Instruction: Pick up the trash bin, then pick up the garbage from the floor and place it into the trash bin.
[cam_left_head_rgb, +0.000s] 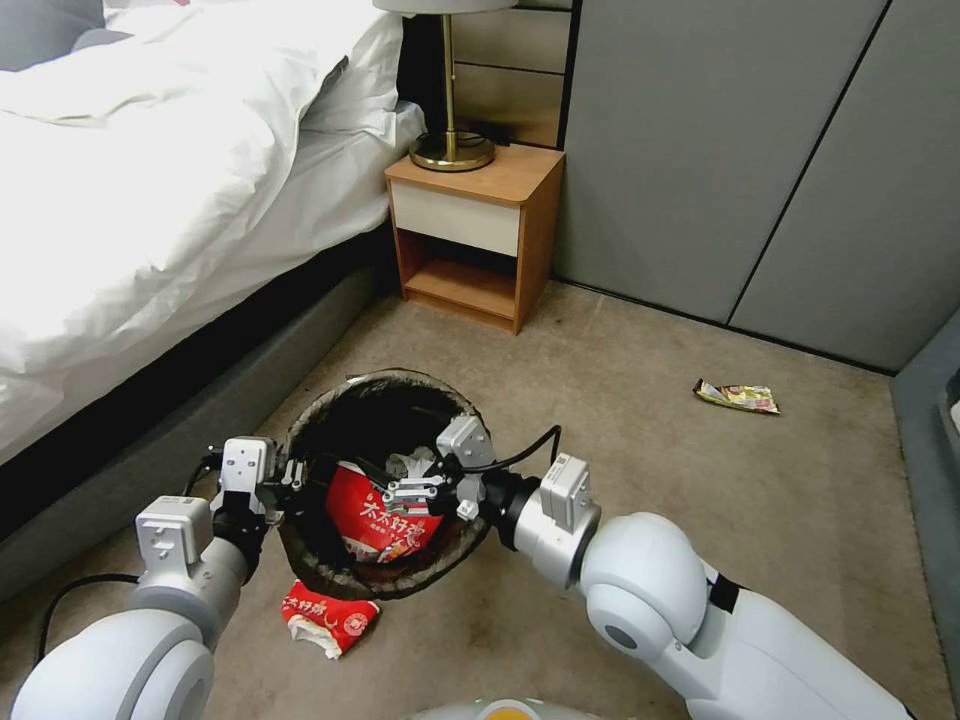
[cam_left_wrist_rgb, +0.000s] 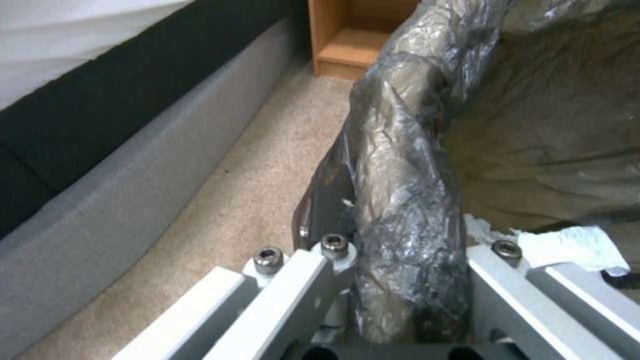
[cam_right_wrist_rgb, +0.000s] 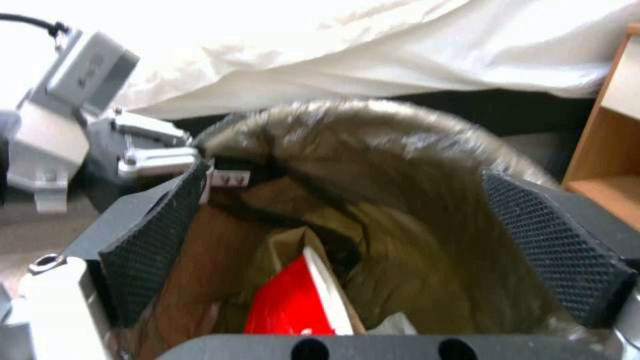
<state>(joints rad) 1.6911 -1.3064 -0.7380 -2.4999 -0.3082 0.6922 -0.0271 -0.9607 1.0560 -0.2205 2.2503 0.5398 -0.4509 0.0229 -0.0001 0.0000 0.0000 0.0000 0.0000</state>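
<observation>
The trash bin hangs off the carpet, its dark liner folded over the rim. My left gripper is shut on the rim's left side, and the bagged rim sits between its fingers. My right gripper hovers open over the bin's mouth, with its black pads spread wide and nothing between them. Inside the bin lie a red noodle bowl and white tissue. A red-and-white wrapper lies on the floor just below the bin. A yellow wrapper lies far to the right.
The bed with its grey base runs along the left. A wooden nightstand with a brass lamp stands behind the bin. Grey wall panels close the back. Open carpet stretches to the right.
</observation>
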